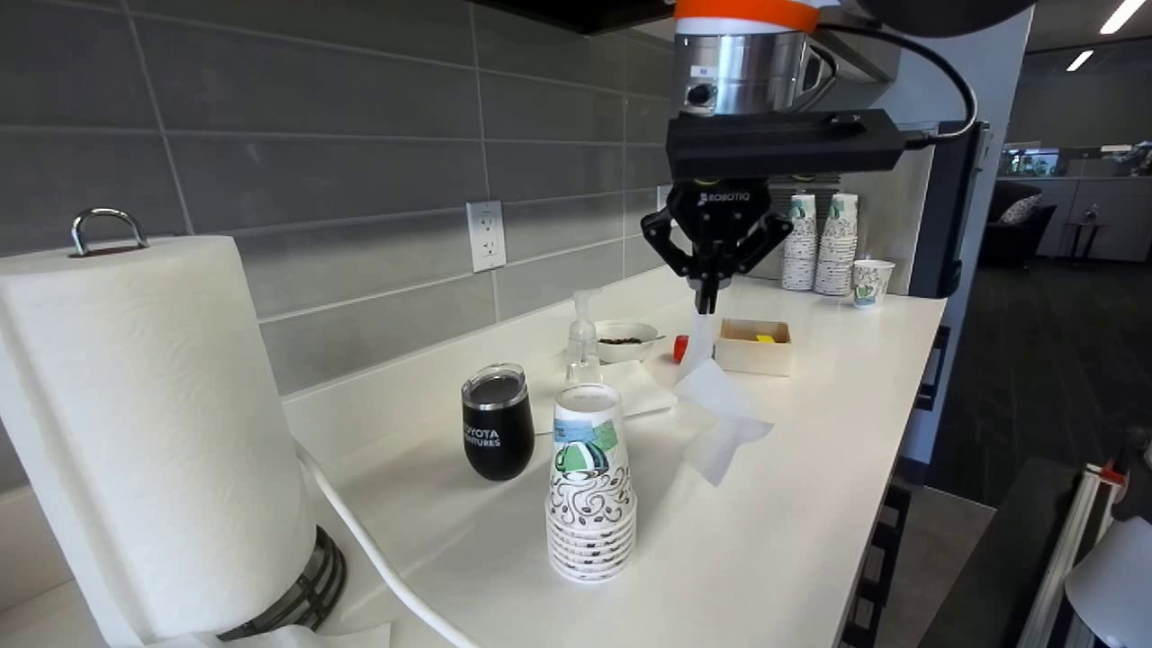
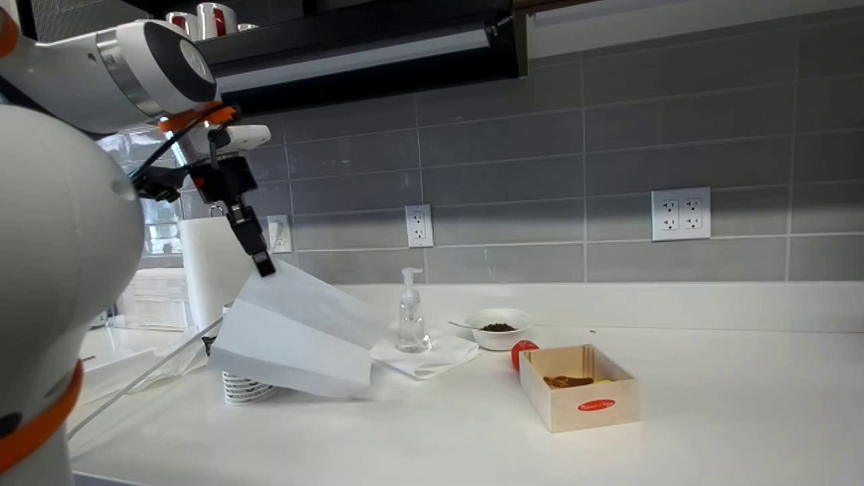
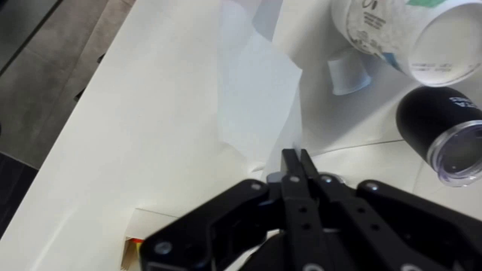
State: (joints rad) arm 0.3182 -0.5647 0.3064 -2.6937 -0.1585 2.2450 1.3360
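White paper towel roll (image 1: 153,441), on a dark-based holder (image 1: 319,567) with a metal loop on top; far left in an exterior view. White cable (image 1: 387,567), trailing past the foot of the roll. Black tumbler (image 1: 498,427), upright, clear lid, pale lettering. Cup stack (image 1: 589,486), paper, mouths down, scroll print, just right of and nearer the camera than the tumbler. Clear pump bottle (image 1: 583,346), beyond the cup stack, standing on a folded napkin (image 1: 639,389). White bowl (image 1: 634,353), dark contents, behind the bottle. Red object (image 1: 680,348), small, rounded in part. Gripper (image 1: 706,304), the only one, pointing down above the counter (image 1: 774,522); fingers pressed together, pinching one end of a thin white sheet (image 1: 715,391). Sheet: directly below the fingertips, long axis running down from them toward the counter, the lower end leaning right and toward the camera here; narrow at the pinch, broader and creased lower down in both exterior views. Contact between its lower edge and the counter cannot be told. A gap parts it from the cup stack, here and in the wrist view. Lidless wooden box (image 1: 754,358), right of and behind the sheet, something yellow inside. Two taller stacks of cups (image 1: 799,252), mouths down, farther back. Lone cup (image 1: 869,283), mouth up, beside them at the right.
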